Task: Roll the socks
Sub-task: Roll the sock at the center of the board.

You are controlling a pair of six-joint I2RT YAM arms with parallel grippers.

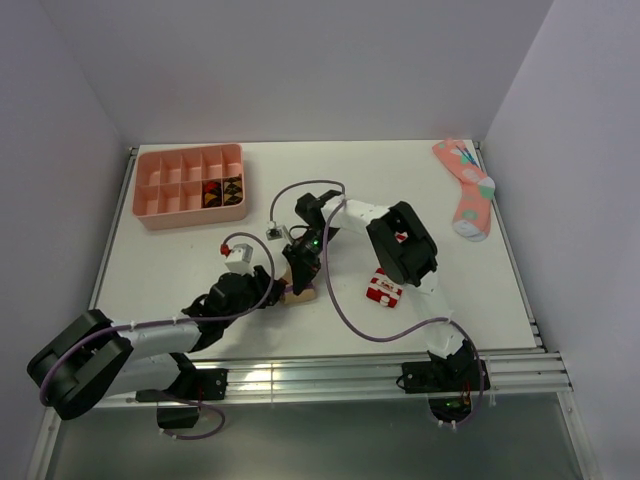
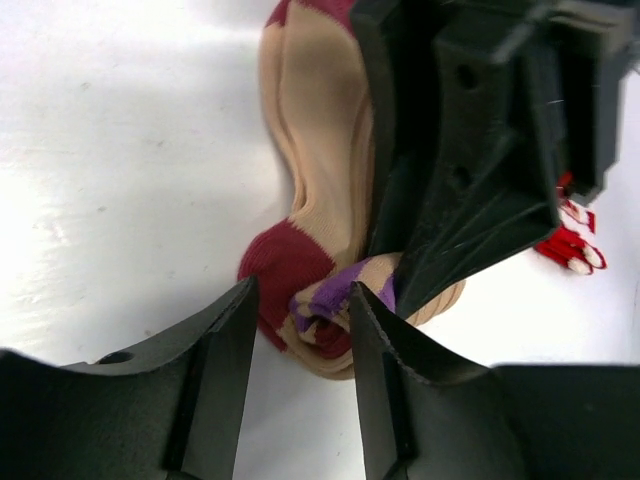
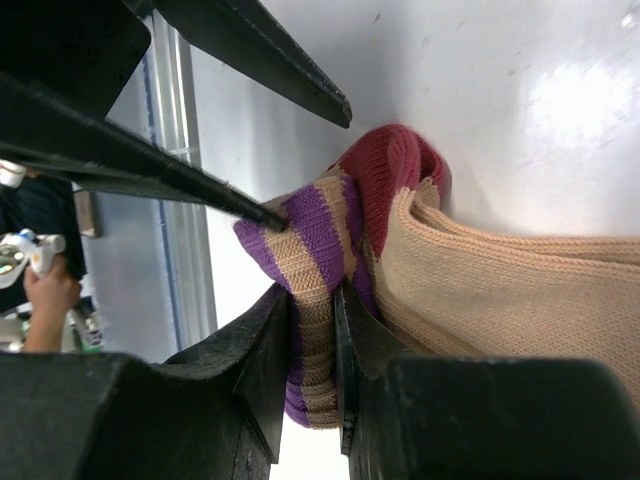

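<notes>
The tan sock (image 1: 304, 294) lies flat near the table's front middle, with its dark red heel and purple-striped cuff curled into a small roll (image 2: 330, 310). My right gripper (image 1: 300, 272) points down onto it and is shut on the purple-striped cuff (image 3: 315, 250). My left gripper (image 2: 300, 345) is open, and the rolled end sits just ahead of its jaws; one fingertip (image 3: 265, 212) touches the cuff. The red-and-white striped sock (image 1: 384, 289) lies bunched to the right, and its edge shows in the left wrist view (image 2: 572, 242).
A pink compartment tray (image 1: 190, 185) stands at the back left with small dark items in two cells. A pink sock with teal and grey pattern (image 1: 467, 186) lies at the back right. The metal rail (image 1: 330, 375) runs along the table's front edge.
</notes>
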